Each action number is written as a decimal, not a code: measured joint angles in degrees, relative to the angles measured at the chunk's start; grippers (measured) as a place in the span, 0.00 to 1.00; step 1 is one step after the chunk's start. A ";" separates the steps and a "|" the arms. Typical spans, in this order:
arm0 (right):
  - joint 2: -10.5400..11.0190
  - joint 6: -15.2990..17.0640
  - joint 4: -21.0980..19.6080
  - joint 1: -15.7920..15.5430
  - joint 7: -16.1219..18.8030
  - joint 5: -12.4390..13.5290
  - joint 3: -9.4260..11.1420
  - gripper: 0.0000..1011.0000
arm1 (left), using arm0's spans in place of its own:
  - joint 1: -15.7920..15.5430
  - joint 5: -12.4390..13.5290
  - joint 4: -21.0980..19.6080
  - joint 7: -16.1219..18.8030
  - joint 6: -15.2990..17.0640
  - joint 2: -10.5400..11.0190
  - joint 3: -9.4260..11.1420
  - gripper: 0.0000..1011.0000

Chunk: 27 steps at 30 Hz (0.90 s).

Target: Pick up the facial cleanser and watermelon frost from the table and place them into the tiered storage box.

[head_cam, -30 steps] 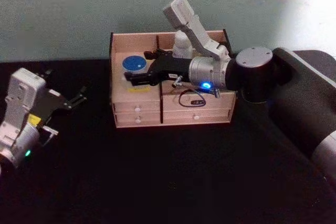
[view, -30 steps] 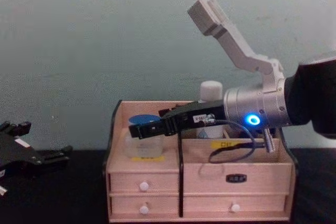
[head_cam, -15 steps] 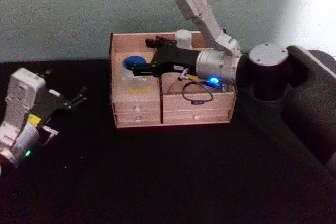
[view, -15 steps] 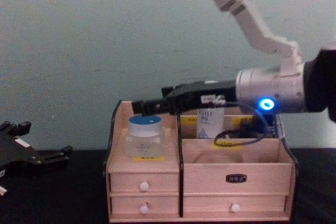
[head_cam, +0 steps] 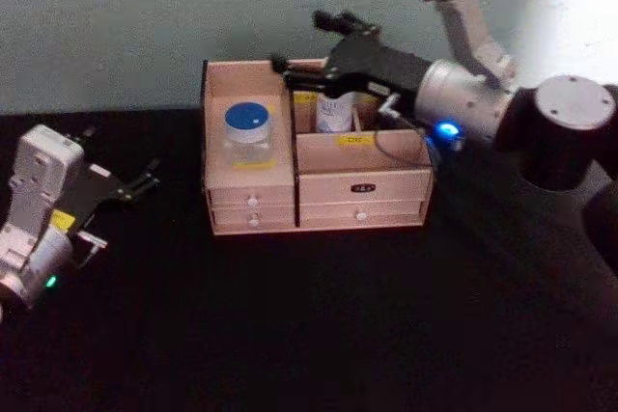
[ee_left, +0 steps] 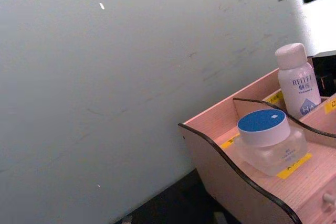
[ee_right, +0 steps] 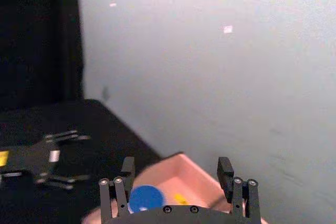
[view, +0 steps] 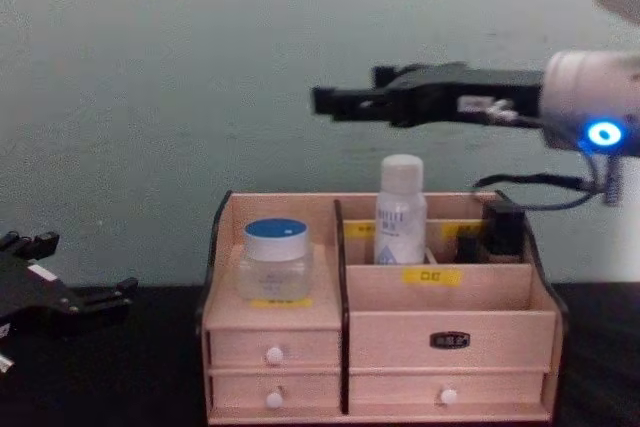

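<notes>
The jar (view: 275, 260) is squat and round, with clear, slightly frosted walls, a white rim and a flat bright-blue lid. It sits upright in the left compartment of the box (view: 450, 293), just behind a yellow label on the step.

The bottle (view: 400, 210) is tall, slim and white, with a rounded white cap and blue lettering on its front. It stands upright in the back compartment right of the dark divider, taller than the box's walls, so the cap pokes up above the top edge. From the left wrist view, bottle (ee_left: 297, 81) and jar (ee_left: 269, 140) sit in neighbouring compartments, near each other but apart, with the curved dark divider between them.

The box is light wood with dark side edges, stepped compartments, yellow labels and small drawers with white knobs along its front. It stands on the black table (head_cam: 319, 325) against the pale wall.

The right gripper (view: 350, 100) hangs in the air above the box, reaching in from the right, well clear of the bottle cap beneath it. In its own wrist view its two black fingers (ee_right: 227, 170) stand spread wide apart with nothing between them; it holds and touches nothing.

The left gripper (head_cam: 145, 180) is off to the left, low over the table and well apart from the box, its dark fingers splayed and empty.
</notes>
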 joint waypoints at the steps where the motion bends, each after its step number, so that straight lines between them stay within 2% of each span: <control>1: 0.32 -0.08 -0.57 -0.51 -0.73 0.05 0.44 0.99 | 0.00 0.00 0.00 0.00 0.00 0.00 0.00 0.99; 4: 1.85 -0.32 -3.26 -3.23 -4.47 0.05 2.84 0.99 | 0.00 0.00 0.00 0.00 0.00 0.00 0.00 0.99; 11: 3.98 -0.48 -6.17 -8.38 -10.12 -0.50 7.41 0.99 | 0.00 0.00 0.00 0.00 0.00 0.00 0.00 0.99; 13: 4.78 -0.80 -7.03 -11.27 -12.44 -0.64 9.92 0.99 | 0.00 0.00 0.00 0.00 0.00 0.00 0.00 0.99; 14: 4.78 -0.80 -7.03 -11.27 -12.44 -0.64 9.92 0.99 | 0.00 0.00 0.00 0.00 0.00 0.00 0.00 0.99; 15: 5.01 -1.10 -7.39 -12.90 -13.57 -0.63 11.18 0.99 | 0.00 0.00 0.00 0.00 0.00 0.00 0.00 0.99; 21: 5.35 -3.01 -8.28 -18.76 -17.25 -0.90 15.17 0.99 | 0.00 0.00 0.00 0.00 0.00 0.00 0.00 0.99; 27: 4.87 -5.62 -7.66 -22.66 -18.43 -1.27 17.32 0.99 | 0.00 0.00 0.00 0.00 0.00 0.00 0.00 0.99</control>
